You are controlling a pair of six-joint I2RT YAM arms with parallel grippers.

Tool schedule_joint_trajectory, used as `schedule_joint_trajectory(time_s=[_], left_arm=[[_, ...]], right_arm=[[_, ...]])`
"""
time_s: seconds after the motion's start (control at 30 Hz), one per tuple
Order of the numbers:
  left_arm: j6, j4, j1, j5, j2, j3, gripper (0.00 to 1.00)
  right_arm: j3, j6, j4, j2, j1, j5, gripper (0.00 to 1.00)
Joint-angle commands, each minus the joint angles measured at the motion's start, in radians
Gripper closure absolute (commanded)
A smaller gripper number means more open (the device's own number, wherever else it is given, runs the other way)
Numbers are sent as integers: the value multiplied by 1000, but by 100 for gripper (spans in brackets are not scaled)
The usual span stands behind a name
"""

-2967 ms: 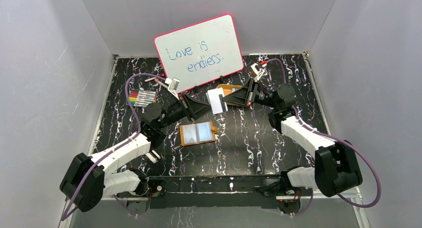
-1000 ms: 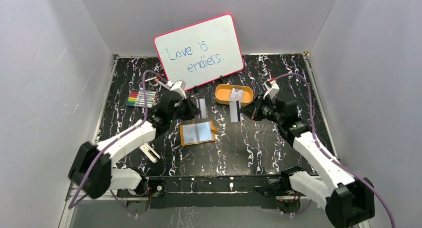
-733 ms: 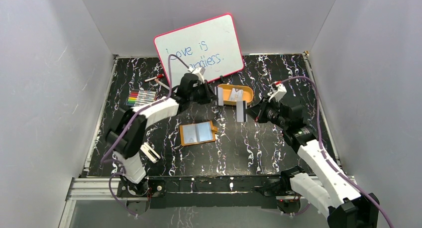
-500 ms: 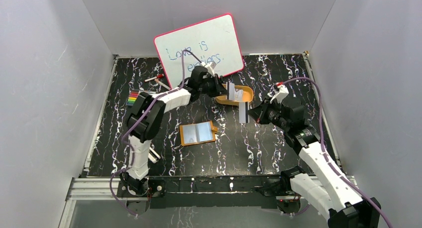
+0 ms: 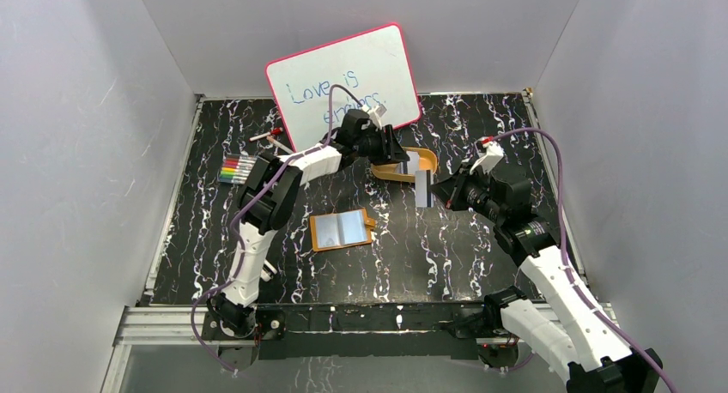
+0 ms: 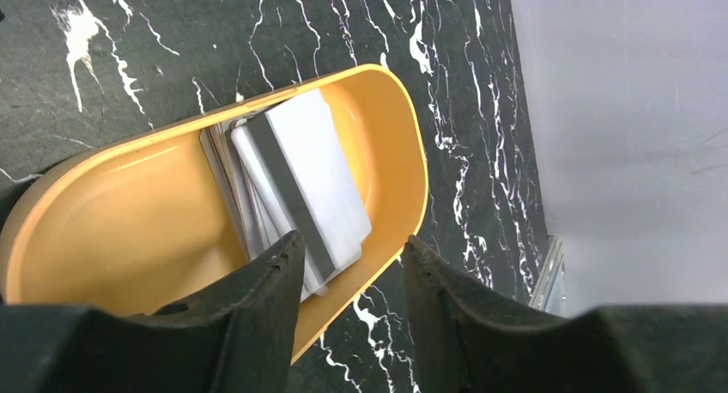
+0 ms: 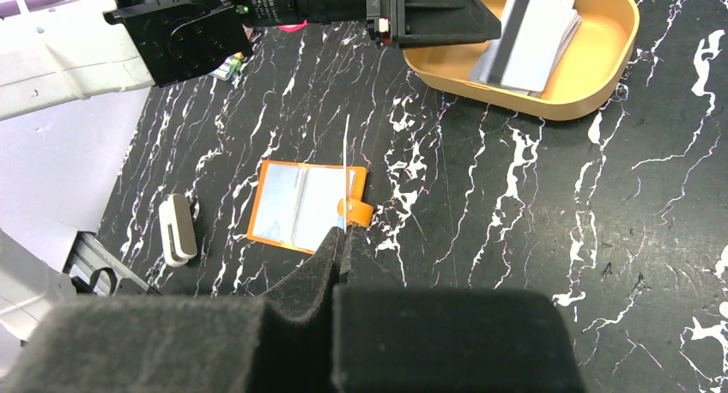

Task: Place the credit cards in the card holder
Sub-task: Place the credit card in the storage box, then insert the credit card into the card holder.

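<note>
- Over the orange tray (image 6: 417, 178), at the far side of the table (image 5: 464, 256), I am hovering my left gripper (image 6: 350, 247) with its fingers spread and nothing between them. The remaining credit cards (image 6: 313, 166) are lying in a slanted stack inside the tray, just beneath.
- I am pinching one card (image 7: 347, 166) in my right gripper (image 7: 342, 238), the fingers pressed together on its lower edge. It is standing edge-on to the wrist camera, clear of the table.
- I am keeping that card off to the right of the card holder (image 7: 300, 206), which is lying open and flat with its clear sleeves up. The two are not touching.
- I am judging the cards to be light, stiff and slick. A pinch on one short edge suits them, leaving most of the length free to enter a sleeve, though the card could pivot.
- I am expecting the stacked ones to be awkward. They lie flush, so the raised edge leaning on the tray wall looks the best place to catch.
- I am treating the holder as soft and light. It may slide when pushed, and I cannot make out the sleeve mouth.
</note>
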Motion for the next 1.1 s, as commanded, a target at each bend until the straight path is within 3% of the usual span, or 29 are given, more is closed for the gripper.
schedule_joint_trajectory(time_s=[0.0,0.13,0.3,0.53,0.63,0.73,0.9,1.07], left_arm=[[8,-5,6,38,-82,7,51],[33,-43,6,-6,-178,-18,41],[77,-151,8,-175,-405,-155,37],[51,-195,8,-433,-964,-607,36],[12,-164,15,-442,-1208,-802,28],[-35,-81,22,-359,-1393,-975,21],[-72,-166,27,-364,-1512,-1100,21],[-159,-265,27,-443,-1501,-1202,25]], right_arm=[[50,-19,20,-8,4,21,100],[46,-18,23,-11,5,21,100],[9,10,81,12,6,-87,100],[-41,103,258,94,69,-238,100],[-45,141,331,149,119,-254,100],[-56,179,403,198,142,-269,100],[-74,268,540,355,156,-324,100],[-69,279,604,482,268,-240,100]])
